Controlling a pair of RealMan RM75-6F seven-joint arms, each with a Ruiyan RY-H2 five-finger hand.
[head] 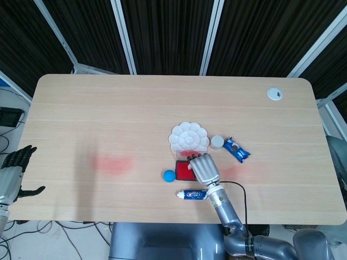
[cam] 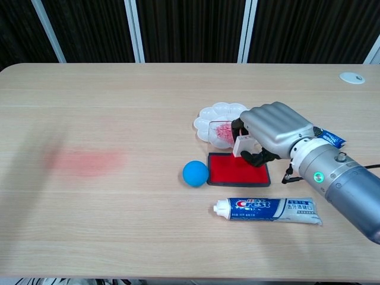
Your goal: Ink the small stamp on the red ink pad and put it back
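- Right hand grips the small stamp, held just above the red ink pad's far edge.
- Left hand off the table's edge, fingers apart, holding nothing.

A pale wood bench stands before dark slatted panels split by white posts; cables trail across the floor.

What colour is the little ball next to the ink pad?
Blue. The ball shows best in the chest view, just left of the red ink pad.
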